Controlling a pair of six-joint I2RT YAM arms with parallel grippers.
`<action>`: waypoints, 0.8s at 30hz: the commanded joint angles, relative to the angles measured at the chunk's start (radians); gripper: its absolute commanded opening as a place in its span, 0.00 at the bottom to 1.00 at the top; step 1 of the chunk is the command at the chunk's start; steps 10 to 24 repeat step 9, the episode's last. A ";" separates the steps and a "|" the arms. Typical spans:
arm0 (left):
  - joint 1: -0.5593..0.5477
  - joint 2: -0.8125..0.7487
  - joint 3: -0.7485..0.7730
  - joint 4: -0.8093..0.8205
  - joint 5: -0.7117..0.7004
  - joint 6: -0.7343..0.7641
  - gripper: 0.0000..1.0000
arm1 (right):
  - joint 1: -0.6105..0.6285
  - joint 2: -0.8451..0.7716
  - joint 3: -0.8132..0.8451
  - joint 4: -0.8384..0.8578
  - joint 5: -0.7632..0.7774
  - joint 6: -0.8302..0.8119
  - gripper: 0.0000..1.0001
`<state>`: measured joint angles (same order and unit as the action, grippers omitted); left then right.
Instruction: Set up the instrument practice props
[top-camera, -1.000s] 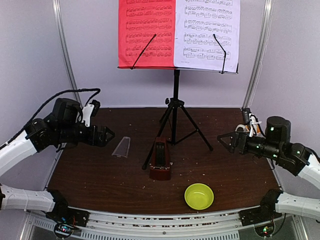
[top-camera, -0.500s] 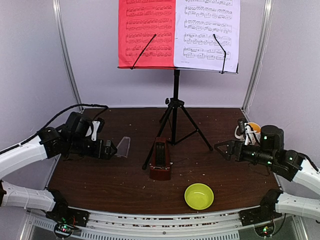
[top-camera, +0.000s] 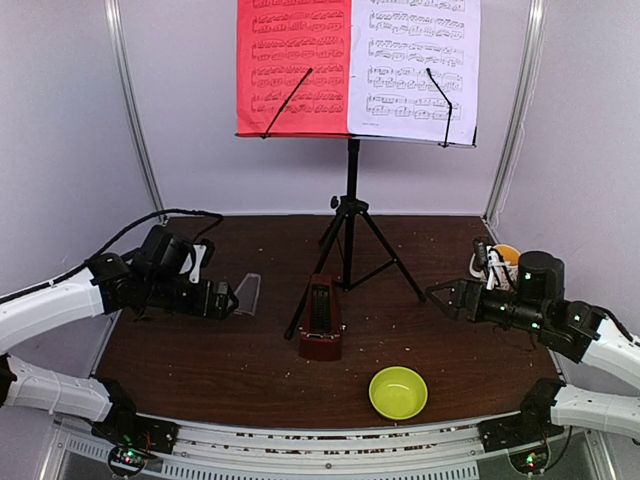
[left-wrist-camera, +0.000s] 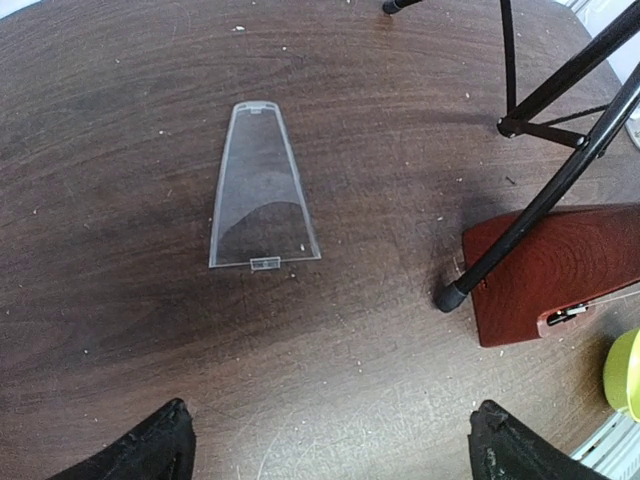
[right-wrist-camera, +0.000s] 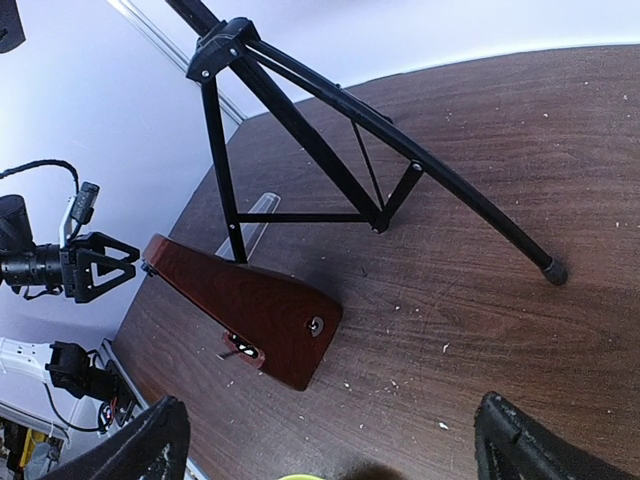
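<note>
While both pincers (top-camera: 226, 298) (top-camera: 434, 292) gape, two sheets (top-camera: 293, 65) (top-camera: 413, 60) fill one stand (top-camera: 352, 190); one metronome (top-camera: 321, 320) seems uncovered.

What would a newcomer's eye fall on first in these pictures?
The red music sheet and the white music sheet, side by side on the black tripod music stand at the rear. Then the brown wooden pyramid metronome mid-table, its clear plastic cover lying flat to its left.

We record:
- black tripod music stand (top-camera: 352, 190), upright at rear centre
- red sheet (top-camera: 292, 65) on its desk, left, and white sheet (top-camera: 415, 65) on the right, edges touching
- brown pyramid metronome (top-camera: 321, 320), upright and uncovered, just beside the stand's front-left foot
- clear cover (left-wrist-camera: 262, 190), flat, apart to the metronome's left
</note>
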<state>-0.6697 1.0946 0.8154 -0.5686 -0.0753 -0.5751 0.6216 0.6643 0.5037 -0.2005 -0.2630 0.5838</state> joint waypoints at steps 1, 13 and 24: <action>-0.005 0.009 0.016 0.046 -0.021 -0.012 0.98 | 0.001 0.002 -0.006 0.029 -0.008 0.004 1.00; -0.005 -0.005 0.025 0.038 -0.062 -0.054 0.98 | 0.001 -0.010 -0.007 0.017 -0.007 -0.004 1.00; -0.005 -0.005 0.025 0.038 -0.062 -0.054 0.98 | 0.001 -0.010 -0.007 0.017 -0.007 -0.004 1.00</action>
